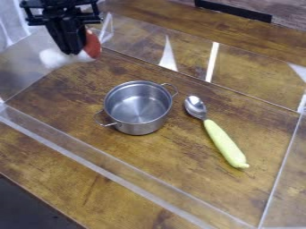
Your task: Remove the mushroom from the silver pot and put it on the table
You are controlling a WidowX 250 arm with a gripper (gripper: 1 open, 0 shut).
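The silver pot stands empty in the middle of the table, with only bare steel showing inside it. My gripper hangs at the top left corner, well away from the pot and pointing down. Its dark fingers are shut on the mushroom, whose red cap sticks out on the right side of the fingers. A pale blur shows just below and left of the fingers. I cannot tell whether it is the white stem or a reflection in the clear wall.
A metal spoon with a yellow handle lies right of the pot, its bowl close to the pot's rim. Low clear acrylic walls ring the tabletop, and one runs close by the gripper at the left.
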